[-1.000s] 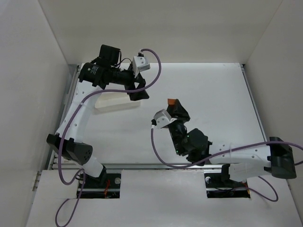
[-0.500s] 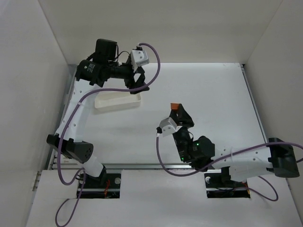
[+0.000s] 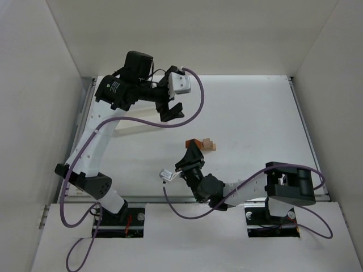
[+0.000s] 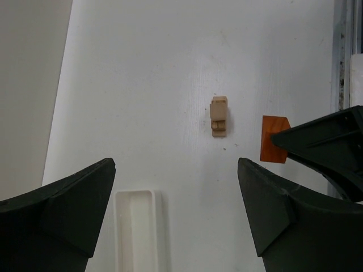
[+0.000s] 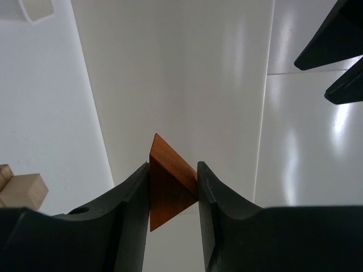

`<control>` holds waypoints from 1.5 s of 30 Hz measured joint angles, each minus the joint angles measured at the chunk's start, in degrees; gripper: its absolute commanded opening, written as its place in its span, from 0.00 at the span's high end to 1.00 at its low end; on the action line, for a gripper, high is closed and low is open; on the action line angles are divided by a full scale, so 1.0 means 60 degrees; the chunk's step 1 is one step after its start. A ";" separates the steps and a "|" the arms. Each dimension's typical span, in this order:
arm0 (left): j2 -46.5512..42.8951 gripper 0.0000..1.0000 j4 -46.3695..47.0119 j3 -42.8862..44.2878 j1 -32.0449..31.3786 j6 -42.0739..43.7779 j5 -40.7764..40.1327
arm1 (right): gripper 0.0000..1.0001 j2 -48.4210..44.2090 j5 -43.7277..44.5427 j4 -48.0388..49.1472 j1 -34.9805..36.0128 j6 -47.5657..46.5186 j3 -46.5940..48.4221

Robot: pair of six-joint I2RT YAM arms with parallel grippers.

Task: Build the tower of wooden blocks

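**Wedge in grip, higher than the tan stack**

Right hand (image 5: 173, 165) is clenched on the orange-red triangular wooden wedge (image 5: 170, 190), one finger on each flat side face and the apex poking out past the tips. Left hand (image 4: 176, 170) is released, jaws wide with nothing between them, hovering over the white tabletop (image 3: 255, 113) near the long white rectangular tray (image 4: 136, 226).

Location: the wedge is held in the air, well above the level of the small stack of light tan wooden blocks (image 4: 219, 116), at mid-tabletop.

Handling, as a judgement: small, light, rigid wood that should not deform. Its smooth faces and sloped sides could slip or pivot, so the parallel flat faces are the right place to hold it. The tan stack looks easy to knock over.

Views:
- The right wrist view shows the grip itself, with only a corner of the tan blocks at its left edge.
- The left wrist view shows the wedge and the stack, and the stack's layering.
- The top view shows both arms, but the blocks are tiny there.
- No view shows the wedge touching the tabletop.
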 measured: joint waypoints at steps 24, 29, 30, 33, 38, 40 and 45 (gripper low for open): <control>-0.0401 0.12 0.1282 -0.1628 0.0066 -0.1617 -0.0572 | 1.00 -0.5096 -0.0197 -0.5872 -0.1490 0.9785 0.2601; -0.0816 0.12 0.1923 -0.1432 0.0288 -0.2473 -0.0310 | 1.00 -0.7490 -0.2222 -0.8426 -0.2229 1.4429 0.3825; -0.0987 0.12 0.2076 -0.1519 0.0291 -0.2612 -0.0270 | 1.00 -0.7668 -0.2492 -0.8710 -0.2259 1.5100 0.3934; -0.1676 0.12 0.2499 -0.2087 0.0273 -0.3002 -0.0317 | 1.00 -0.7690 -0.2856 -0.9471 -0.2404 1.6761 0.4029; -0.2696 0.11 0.3814 -0.3581 -0.0459 -0.3544 -0.1421 | 1.00 -0.6335 -0.3574 -1.0571 -0.3078 1.8961 0.4903; -0.2852 0.11 0.4448 -0.3960 -0.0809 -0.3723 -0.1920 | 1.00 -0.5643 -0.4073 -1.0837 -0.3388 1.9708 0.5351; -0.3410 0.07 0.6091 -0.5060 -0.0998 -0.3632 -0.3217 | 1.00 -0.5304 -0.5333 -1.1194 -0.4371 2.1606 0.5410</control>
